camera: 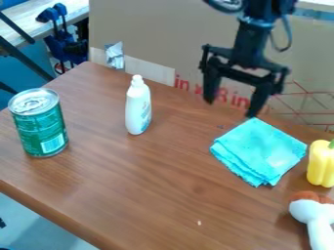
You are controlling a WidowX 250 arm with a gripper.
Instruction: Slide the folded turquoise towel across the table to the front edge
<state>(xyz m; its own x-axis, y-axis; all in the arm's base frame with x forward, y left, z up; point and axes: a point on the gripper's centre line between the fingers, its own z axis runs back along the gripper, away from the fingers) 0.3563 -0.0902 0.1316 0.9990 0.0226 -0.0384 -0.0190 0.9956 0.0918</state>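
Note:
The black gripper (229,108) hangs over the table's back edge, open, with nothing between its fingers. Just in front of its right finger lies a folded turquoise cloth (260,150), flat on the wood. A white bottle (137,106) stands upright to the gripper's left. At the far left is an upright green can (40,124) with a silver lid. A yellow pepper (320,164) sits at the right edge, beside the cloth. Below the pepper, a white toy with a brown top (312,213) is partly cut off by the view's edge.
The brown wooden table (153,188) has its front edge running diagonally at the lower left. A cardboard panel (154,36) stands behind the table, with a silver wrapper (114,55) against it. Blue clamps (59,43) are at the upper left, beyond the table.

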